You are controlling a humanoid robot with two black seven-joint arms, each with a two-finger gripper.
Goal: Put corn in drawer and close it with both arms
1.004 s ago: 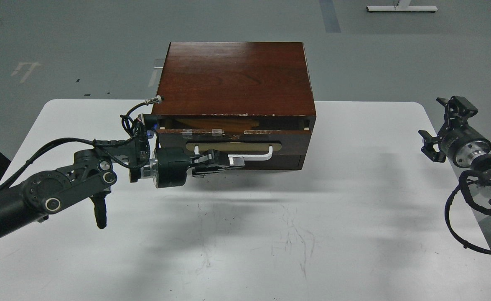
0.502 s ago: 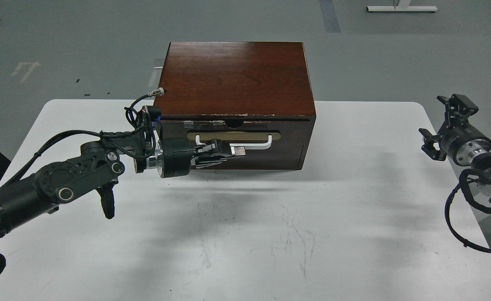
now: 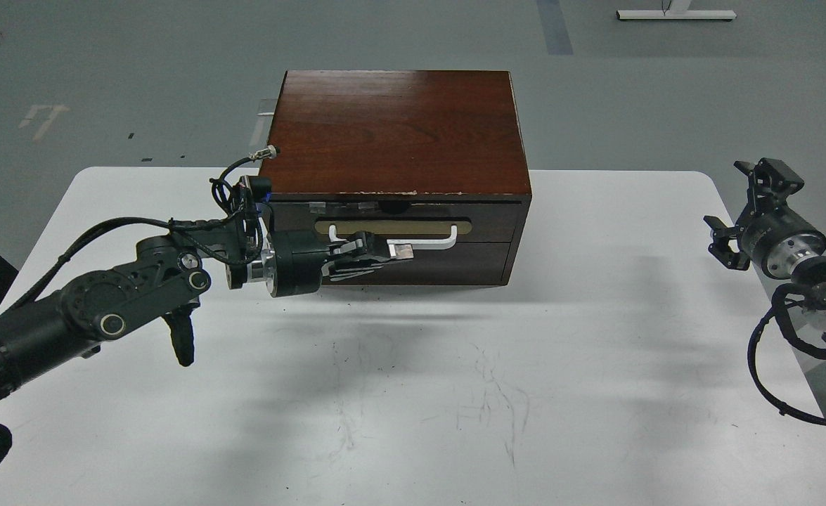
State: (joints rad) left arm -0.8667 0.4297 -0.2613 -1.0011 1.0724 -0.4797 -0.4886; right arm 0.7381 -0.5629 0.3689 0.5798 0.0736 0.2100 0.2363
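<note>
The drawer (image 3: 398, 223) sits pushed flush into the dark wooden cabinet (image 3: 395, 133) at the far middle of the white desk (image 3: 413, 393). The left claw (image 3: 384, 251) reaches in from the left, its fingers shut and pressed against the drawer's white bar handle (image 3: 430, 244), near that handle's left half. The right claw (image 3: 743, 211) hangs well apart at the desk's right edge, fingers spread and holding nothing. The corn cannot be seen.
</note>
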